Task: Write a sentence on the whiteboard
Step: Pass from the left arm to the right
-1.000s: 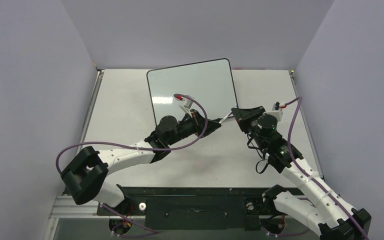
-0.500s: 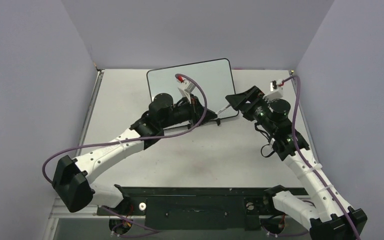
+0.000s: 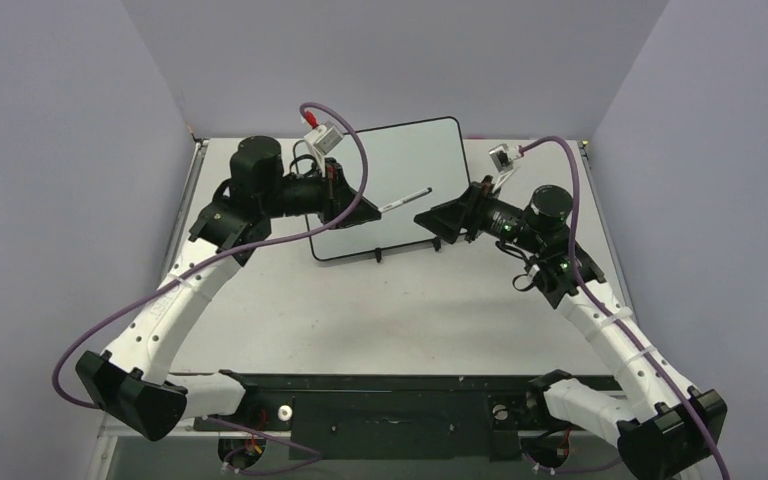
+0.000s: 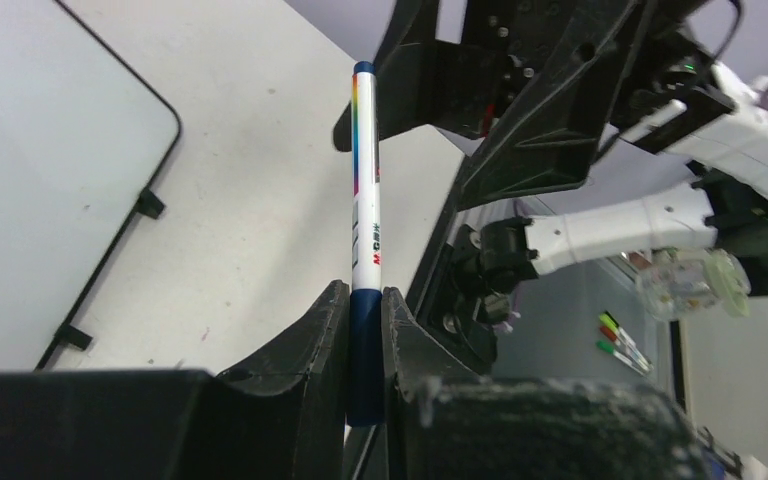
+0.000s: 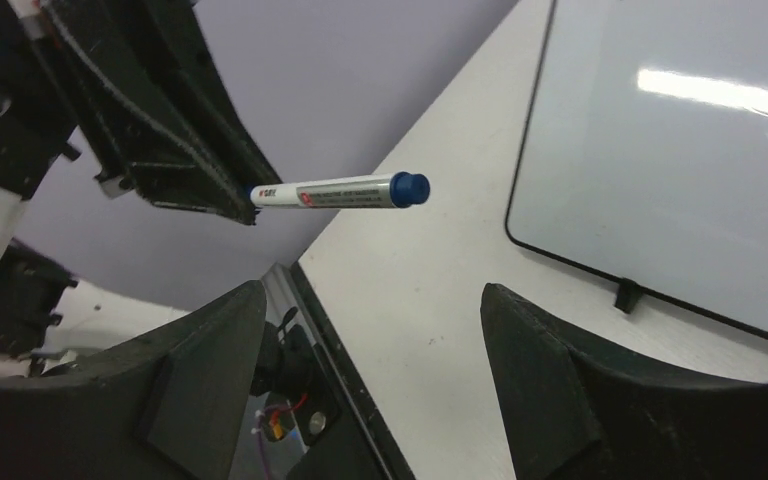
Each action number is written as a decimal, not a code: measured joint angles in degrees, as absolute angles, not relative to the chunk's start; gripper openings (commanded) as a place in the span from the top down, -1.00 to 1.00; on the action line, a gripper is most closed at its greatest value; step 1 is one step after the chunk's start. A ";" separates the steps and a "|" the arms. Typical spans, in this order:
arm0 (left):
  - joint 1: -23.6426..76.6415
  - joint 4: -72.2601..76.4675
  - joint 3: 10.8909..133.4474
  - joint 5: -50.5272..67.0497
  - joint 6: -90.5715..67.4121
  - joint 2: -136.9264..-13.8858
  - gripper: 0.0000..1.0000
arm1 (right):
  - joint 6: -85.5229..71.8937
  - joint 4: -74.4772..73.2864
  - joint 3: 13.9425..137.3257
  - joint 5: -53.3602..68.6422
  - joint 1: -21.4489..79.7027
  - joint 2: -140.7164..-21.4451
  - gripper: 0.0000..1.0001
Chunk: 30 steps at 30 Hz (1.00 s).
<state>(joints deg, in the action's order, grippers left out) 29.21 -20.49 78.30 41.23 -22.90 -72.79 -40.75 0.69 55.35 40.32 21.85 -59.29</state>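
The whiteboard (image 3: 400,165) stands propped up at the back of the table, also in the left wrist view (image 4: 40,170) and the right wrist view (image 5: 680,150). No sentence shows on its glossy face. My left gripper (image 3: 372,212) (image 4: 365,300) is shut on the dark blue end of a white marker (image 3: 406,200) (image 4: 365,190), holding it in the air above the board's near edge. The marker's (image 5: 335,192) small blue end points at my right gripper (image 3: 430,222) (image 5: 370,300). That gripper stands wide open a short gap away, with nothing between its fingers.
Two black clip feet (image 3: 378,256) (image 3: 438,243) stick out from the board's near edge. Grey walls close in the table's left, back and right sides. A black rail (image 3: 380,385) runs along the near edge. Spare markers (image 4: 615,335) lie off the table.
My right gripper has opened and let go of the marker. The left arm has swung up and to the left, carrying the marker away. The right arm has stretched toward the board.
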 measured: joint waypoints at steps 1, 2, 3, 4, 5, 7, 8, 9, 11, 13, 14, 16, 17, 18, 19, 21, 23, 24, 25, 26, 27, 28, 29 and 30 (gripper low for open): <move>28.36 -21.41 79.33 43.16 -22.79 -72.79 1.00 | -40.77 2.17 55.22 41.91 22.55 -59.37 -0.49; 27.99 -21.96 79.99 44.86 -22.83 -72.79 1.00 | -40.69 3.27 55.18 43.13 23.11 -59.46 -0.48; 27.73 -22.37 80.66 47.13 -23.00 -72.82 1.00 | -40.62 4.45 55.18 44.51 23.75 -59.59 -0.48; 27.64 -22.59 81.17 49.36 -23.27 -72.86 1.00 | -40.49 5.45 55.18 45.84 24.27 -59.66 -0.48; 27.62 -22.74 81.52 51.40 -23.35 -72.86 1.00 | -40.34 6.37 55.18 47.18 24.75 -59.70 -0.48; 27.57 -23.03 81.69 54.59 -23.38 -72.86 1.00 | -40.07 7.75 55.18 49.80 25.02 -59.79 -0.47; 27.49 -23.38 81.69 55.83 -23.29 -72.90 1.00 | -40.07 8.38 55.20 51.00 25.02 -59.94 -0.46; 27.40 -23.73 81.69 56.71 -23.22 -72.99 1.00 | -40.16 9.02 55.22 52.01 25.02 -60.14 -0.42; 27.24 -24.88 81.69 58.39 -22.83 -73.36 1.00 | -41.08 10.98 55.27 54.33 25.19 -60.97 -0.35; 27.20 -25.80 81.67 59.22 -22.39 -73.73 1.00 | -42.19 12.78 55.29 56.29 25.65 -62.15 -0.30; 27.20 -26.20 81.58 59.53 -22.15 -73.91 1.00 | -42.52 13.19 55.29 56.99 26.02 -62.65 -0.29; 27.20 -26.57 80.75 60.05 -21.78 -73.95 1.00 | -42.13 12.45 55.44 58.08 27.18 -63.26 -0.26; 27.20 -26.83 80.20 60.29 -21.67 -73.95 1.00 | -41.15 11.14 55.79 58.54 27.99 -63.44 -0.24; 27.20 -27.07 79.68 60.31 -21.58 -73.97 1.00 | -40.12 9.63 56.23 58.81 28.67 -63.48 -0.22; 27.20 -27.31 79.31 60.36 -21.50 -74.00 1.00 | -38.94 8.03 56.77 59.05 29.28 -63.48 -0.17; 27.20 -27.94 78.72 60.84 -21.28 -74.06 1.00 | -36.86 5.54 57.74 59.24 30.13 -63.48 -0.11; 27.22 -28.08 78.70 61.25 -21.17 -74.04 1.00 | -35.46 3.88 58.26 59.24 30.24 -63.61 -0.06; 27.22 -28.10 78.70 61.32 -21.04 -74.04 1.00 | -34.87 2.92 58.50 59.24 30.33 -63.77 -0.05; 27.22 -28.12 78.65 61.34 -20.84 -74.04 1.00 | -34.59 2.48 58.65 59.24 30.39 -63.92 -0.04; 27.22 -28.10 78.54 61.34 -20.73 -74.04 1.00 | -34.24 2.02 58.87 59.24 30.39 -64.14 -0.04; 27.22 -28.03 78.35 61.34 -20.71 -74.00 1.00 | -34.02 1.80 58.94 59.24 30.44 -64.34 -0.03; 27.22 -27.92 78.00 61.34 -20.67 -73.91 1.00 | -33.80 1.43 58.94 59.27 30.46 -64.55 -0.03; 27.22 -27.77 77.43 61.34 -20.69 -73.78 1.00 | -33.67 1.19 58.94 59.24 30.48 -64.71 -0.03; 27.22 -27.59 76.90 61.34 -20.71 -73.67 1.00 | -33.61 0.99 58.94 59.27 30.50 -64.90 -0.03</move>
